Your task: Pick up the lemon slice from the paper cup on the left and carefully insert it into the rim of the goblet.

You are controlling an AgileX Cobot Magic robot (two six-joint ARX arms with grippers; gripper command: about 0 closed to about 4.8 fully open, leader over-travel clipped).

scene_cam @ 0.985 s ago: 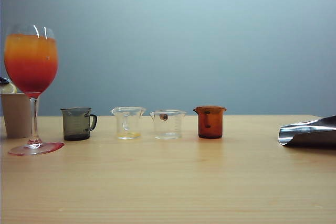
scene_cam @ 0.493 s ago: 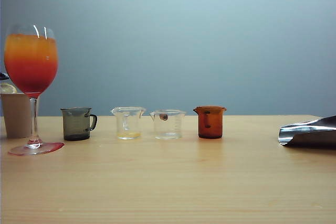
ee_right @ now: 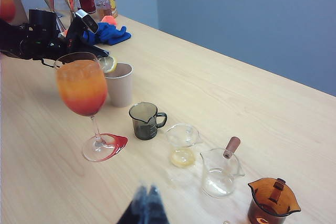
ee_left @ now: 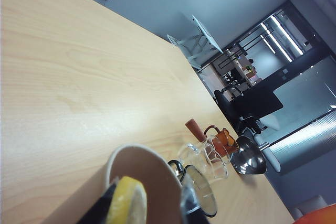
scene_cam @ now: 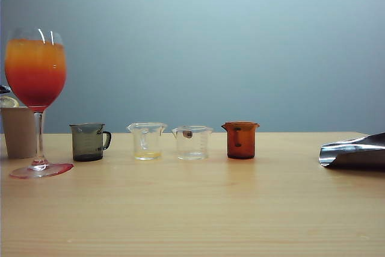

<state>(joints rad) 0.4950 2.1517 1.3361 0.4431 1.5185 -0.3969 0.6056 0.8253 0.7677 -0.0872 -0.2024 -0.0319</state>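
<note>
Left end effector [ee_right: 100, 56] sits part open around the round pale-yellow lemon slice [ee_left: 127, 204] over the beige paper cup [ee_right: 118, 84] near the surface's left edge, beside the tall clear goblet [ee_right: 83, 87]; right end effector [ee_right: 144, 203] sits pressed together.

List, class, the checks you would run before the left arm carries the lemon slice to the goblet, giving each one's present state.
1. Lemon slice between the left gripper fingers at the paper cup: ok.
2. Firm grip on the slice: not yet.
3. Goblet upright: ok.
4. Goblet rim bare: ok.
5. Right gripper away from the goblet: ok.
</note>
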